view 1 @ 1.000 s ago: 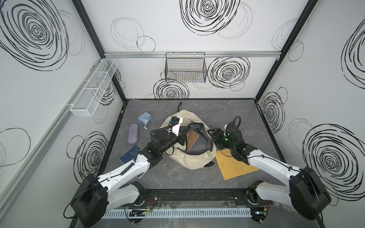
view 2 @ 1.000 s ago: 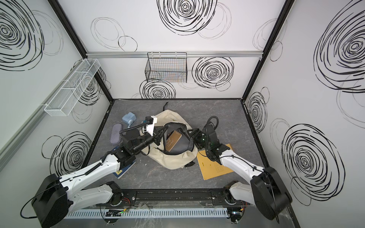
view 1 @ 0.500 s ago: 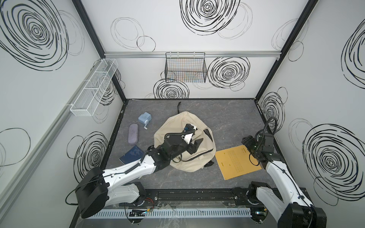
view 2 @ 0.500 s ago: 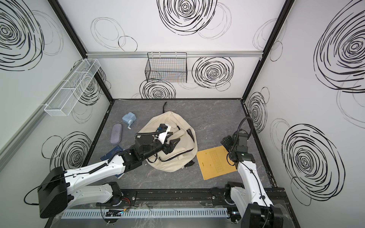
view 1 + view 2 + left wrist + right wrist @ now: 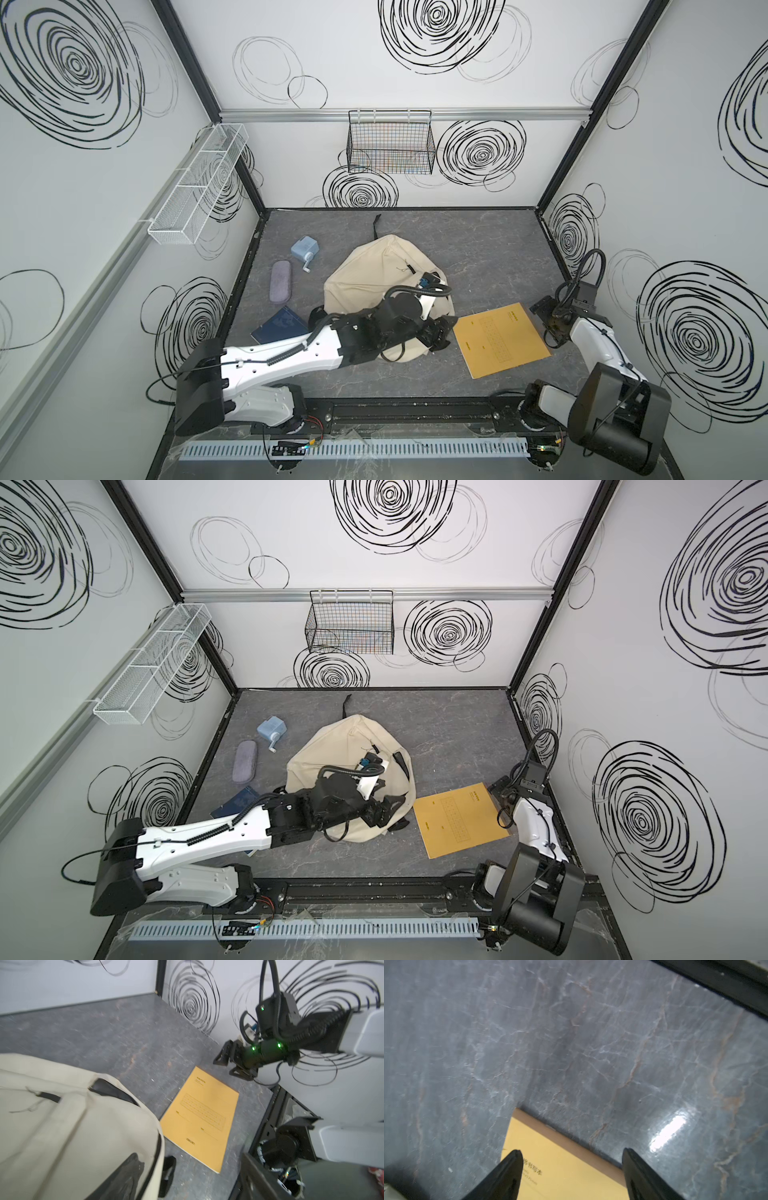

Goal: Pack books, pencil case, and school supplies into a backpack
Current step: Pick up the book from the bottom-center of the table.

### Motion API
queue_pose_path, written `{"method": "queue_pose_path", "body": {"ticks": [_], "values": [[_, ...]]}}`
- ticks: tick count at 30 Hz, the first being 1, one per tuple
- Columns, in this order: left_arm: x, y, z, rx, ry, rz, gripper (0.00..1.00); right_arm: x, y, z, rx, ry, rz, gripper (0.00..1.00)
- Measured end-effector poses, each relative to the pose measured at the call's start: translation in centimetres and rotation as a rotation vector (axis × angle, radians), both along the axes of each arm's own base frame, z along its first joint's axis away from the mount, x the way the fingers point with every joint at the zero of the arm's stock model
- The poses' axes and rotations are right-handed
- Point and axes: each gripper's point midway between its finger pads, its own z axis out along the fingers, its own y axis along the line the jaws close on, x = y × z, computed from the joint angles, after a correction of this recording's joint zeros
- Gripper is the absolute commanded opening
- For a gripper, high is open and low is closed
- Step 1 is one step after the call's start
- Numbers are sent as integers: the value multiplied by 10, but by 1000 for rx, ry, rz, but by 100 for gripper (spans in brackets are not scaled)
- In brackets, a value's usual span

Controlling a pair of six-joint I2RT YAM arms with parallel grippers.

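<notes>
At frame centre in both top views: cream-beige backpack [image 5: 374, 282], slumped on the grey marbled table [image 5: 490, 249], with a black strap [image 5: 376, 222] trailing from its upper end.

Right of it, just clear of the fabric: kraft-covered book [image 5: 500, 338], lying flat with its printed grid facing up.

Lower left of the backpack: navy blue book [image 5: 279, 326], lying flat and partly hidden by the left arm [image 5: 291, 357].

Above that: greyish purple pencil case [image 5: 281, 281], lying lengthwise and touching nothing.

Upper left of the table: light blue pencil sharpener [image 5: 304, 248], its crank pointing toward the lower right. It is near the pencil case but apart from it.

Left gripper [image 5: 441, 331] — over the backpack's lower right corner, jaws spread wide with nothing between them. Whether it touches the fabric cannot be told.

Right gripper [image 5: 572, 1153] — at the right edge of the table, by the kraft-covered book's upper right corner, jaws wide apart and empty. In the right wrist view one fingertip overlaps the cover and the other overlaps bare table.

Back wall: black wire basket [image 5: 390, 145].

Left wall: white mesh shelf [image 5: 199, 187].
</notes>
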Motion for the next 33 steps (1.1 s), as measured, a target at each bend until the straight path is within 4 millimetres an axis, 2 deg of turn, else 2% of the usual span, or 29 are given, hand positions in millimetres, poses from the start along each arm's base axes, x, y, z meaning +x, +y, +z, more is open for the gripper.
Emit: {"method": "queue_pose_path", "body": {"ticks": [3,7,12,17,20,25,29,33], "values": [[-28,-26,-36,76,91,-74,83,-6,4,-21,64,72,9,80],[-53,-53,-87,164,221,-154,84,9,6,-22,107,71,59,80],[-55,-65,-144,261,334,-167,85,12,8,-22,128,61,84,78],[-40,-57,-182,315,417,-132,86,16,17,-21,149,53,122,78],[-27,-50,-196,333,439,-98,86,19,31,-20,161,57,168,78],[-10,-50,-194,314,442,-71,86,16,55,-20,191,77,236,78],[-5,-48,-195,315,441,-64,87,10,66,-20,222,67,255,77],[8,-42,-196,319,430,-34,87,2,77,-20,256,48,276,75]]}}
